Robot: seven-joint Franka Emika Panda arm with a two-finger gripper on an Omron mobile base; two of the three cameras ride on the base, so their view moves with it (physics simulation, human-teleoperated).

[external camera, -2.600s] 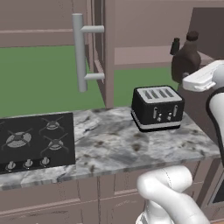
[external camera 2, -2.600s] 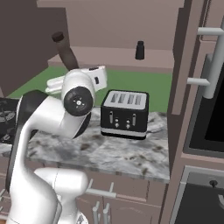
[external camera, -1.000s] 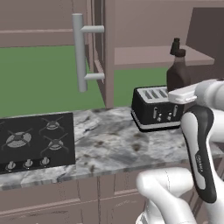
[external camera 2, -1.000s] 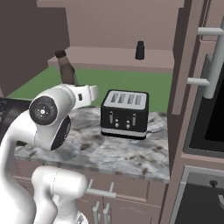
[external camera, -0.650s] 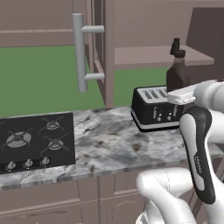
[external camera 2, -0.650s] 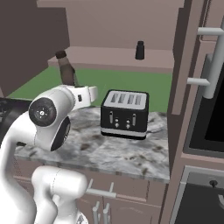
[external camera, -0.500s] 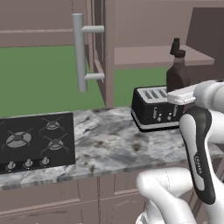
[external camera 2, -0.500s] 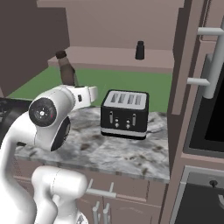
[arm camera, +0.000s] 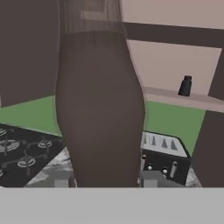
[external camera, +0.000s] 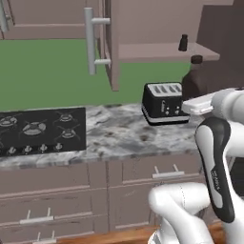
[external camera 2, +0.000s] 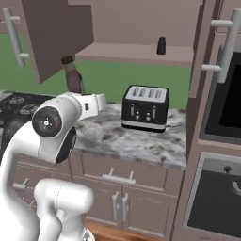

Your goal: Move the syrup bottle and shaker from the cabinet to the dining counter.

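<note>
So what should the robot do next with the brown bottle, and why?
Probably carry the bottle away toward the dining counter. It sits between the claw's fingers, already out of the cabinet and above the stove counter, while the shaker waits on the shelf.

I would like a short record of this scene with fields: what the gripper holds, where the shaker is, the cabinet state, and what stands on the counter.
gripper: shut on the syrup bottle, held upright, away from the shelf
syrup bottle position: above the marbled counter, left of the toaster in the right base view
shaker: standing on the cabinet shelf
cabinet: door open
counter items: black toaster, stove
</note>
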